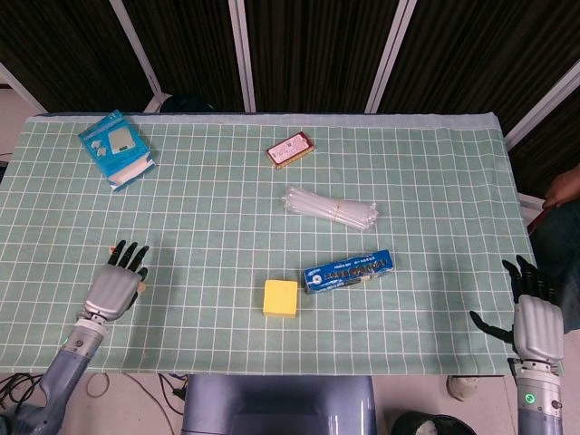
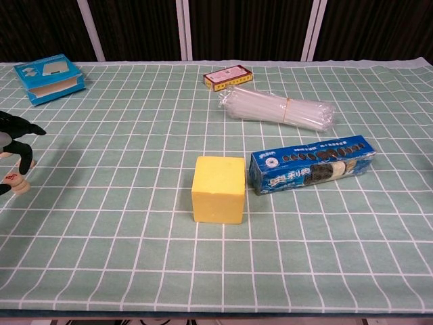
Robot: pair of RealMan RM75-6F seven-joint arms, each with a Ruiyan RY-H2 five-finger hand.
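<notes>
The left hand (image 1: 115,285) rests curled over small round pieces (image 2: 13,181) on the tabletop (image 1: 217,227), so it should pinch gently; the right hand (image 1: 533,322) hangs open.

Lighting bright, even, from overhead; soft short shadows under objects. Both views sharp; mild glare on plastic bundle (image 2: 277,108).
</notes>
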